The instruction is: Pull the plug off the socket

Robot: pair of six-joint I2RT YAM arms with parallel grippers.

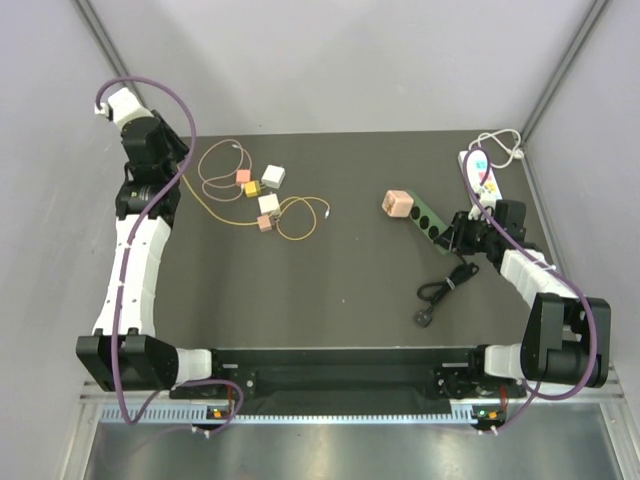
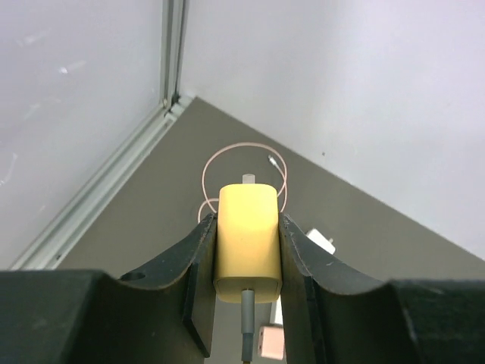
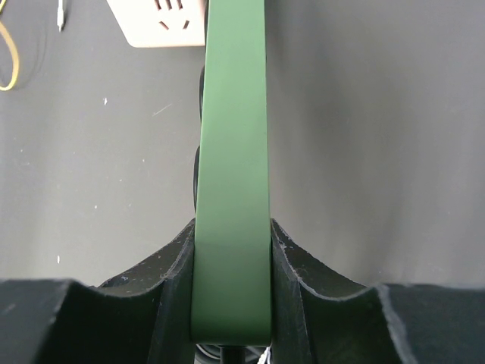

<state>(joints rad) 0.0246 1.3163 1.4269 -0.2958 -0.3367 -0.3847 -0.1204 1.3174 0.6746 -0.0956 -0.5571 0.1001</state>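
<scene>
My left gripper (image 2: 246,221) is shut on a yellow plug (image 2: 246,243), held in the air near the table's back left corner, far from the socket. A thin cable hangs from the plug's underside. The socket is a green power strip (image 1: 426,219) held up off the table at the right. My right gripper (image 1: 462,236) is shut on its near end. In the right wrist view the green power strip (image 3: 233,152) runs straight away from between my fingers (image 3: 176,265). A pink plug (image 1: 397,204) sits at the strip's far end, and this pink plug (image 3: 158,23) has a slotted face.
Small pink, yellow and white plugs (image 1: 262,198) lie with looped thin cables (image 1: 215,165) at the back left. A white power strip (image 1: 482,172) lies at the back right corner. A black cord (image 1: 445,288) is coiled near my right arm. Walls close three sides.
</scene>
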